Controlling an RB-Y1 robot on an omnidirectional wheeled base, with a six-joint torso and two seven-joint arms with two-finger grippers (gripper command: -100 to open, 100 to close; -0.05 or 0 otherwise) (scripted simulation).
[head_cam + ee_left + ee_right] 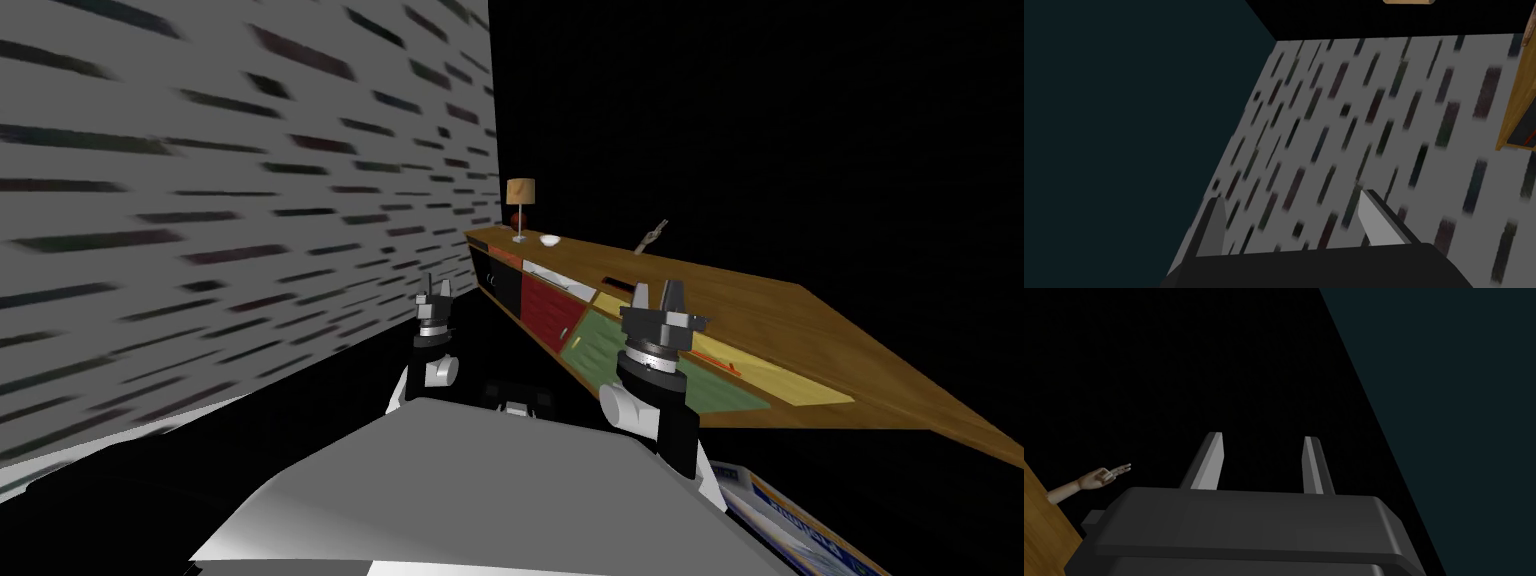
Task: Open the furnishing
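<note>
Head view: a long, low sideboard (790, 325) with a wooden top and black, red, green and yellow fronts runs away from the robot's right side towards a brick-patterned wall (200, 200). Behind it lies a black area (800, 120). At its far end stand a table lamp (520, 195), a red ball (516, 220) just behind the lamp's stem and a small white bowl (550, 240) beside it. A wooden hand figure (652, 236) stands further along the back edge. I cannot tell whether any front is ajar. The left gripper (437, 292) is raised with its fingers pointing up, well short of the sideboard's black end. The right gripper (656, 297) is also upright, in front of the green and yellow fronts. I cannot tell whether it touches them.

Left wrist view: the left gripper's fingers (1376, 220) stand wide apart with nothing between them and face the patterned wall. The sideboard's end shows off to one side.

Right wrist view: the right gripper's fingers (1210, 463) are apart and hold nothing. They point into the black area, with the hand figure and a corner of the sideboard's top beside the gripper's body.
</note>
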